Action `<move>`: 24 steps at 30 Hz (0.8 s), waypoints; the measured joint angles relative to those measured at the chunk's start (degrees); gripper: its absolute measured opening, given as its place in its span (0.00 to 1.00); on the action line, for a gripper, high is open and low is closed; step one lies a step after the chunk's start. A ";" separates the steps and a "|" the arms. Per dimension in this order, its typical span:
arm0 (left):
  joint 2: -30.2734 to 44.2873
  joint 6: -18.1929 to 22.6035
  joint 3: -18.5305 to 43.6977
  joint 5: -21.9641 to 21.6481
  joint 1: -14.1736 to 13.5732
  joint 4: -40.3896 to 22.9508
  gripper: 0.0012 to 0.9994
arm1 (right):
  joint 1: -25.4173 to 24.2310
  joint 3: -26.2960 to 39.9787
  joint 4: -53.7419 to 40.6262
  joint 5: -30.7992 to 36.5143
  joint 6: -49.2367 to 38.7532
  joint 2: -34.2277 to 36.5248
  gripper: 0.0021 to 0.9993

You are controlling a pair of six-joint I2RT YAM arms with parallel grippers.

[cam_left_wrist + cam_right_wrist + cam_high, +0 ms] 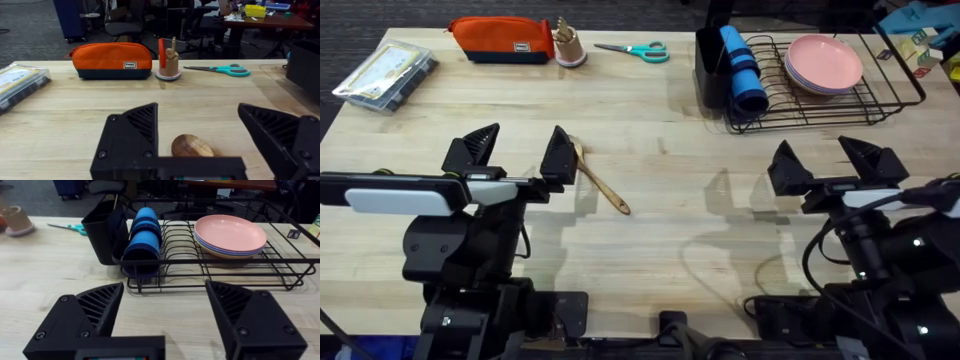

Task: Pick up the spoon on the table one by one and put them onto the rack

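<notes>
While its black fingers stand wide apart and grip nothing, the left tool point(516, 152) hovers over the pale plank counter point(660, 230), the small light-brown wooden spoon point(598, 180) lying flat with its round bowl point(192, 146) beside one finger. The right tool point(838, 160), equally spread and empty, faces the black wire dish rack point(210, 265) holding pink plates point(230, 235).

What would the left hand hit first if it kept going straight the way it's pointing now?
Probably the spoon: its bowl lies just ahead, between the open fingers of the left hand. If the hand passed above it, bare table follows, then the wooden cup, though height is hard to judge.
</notes>
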 joint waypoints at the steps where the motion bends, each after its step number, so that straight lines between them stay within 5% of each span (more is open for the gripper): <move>1: -0.02 0.00 0.00 0.00 0.00 0.00 0.99 | -0.15 0.00 -0.02 0.02 0.00 0.04 1.00; 18: -0.02 0.00 0.00 0.02 0.00 0.50 0.99 | -0.13 0.24 -1.23 0.24 0.02 0.07 1.00; 24: 0.00 0.01 1.72 0.71 0.00 -6.04 0.99 | -0.20 6.18 -16.92 0.66 1.11 0.08 1.00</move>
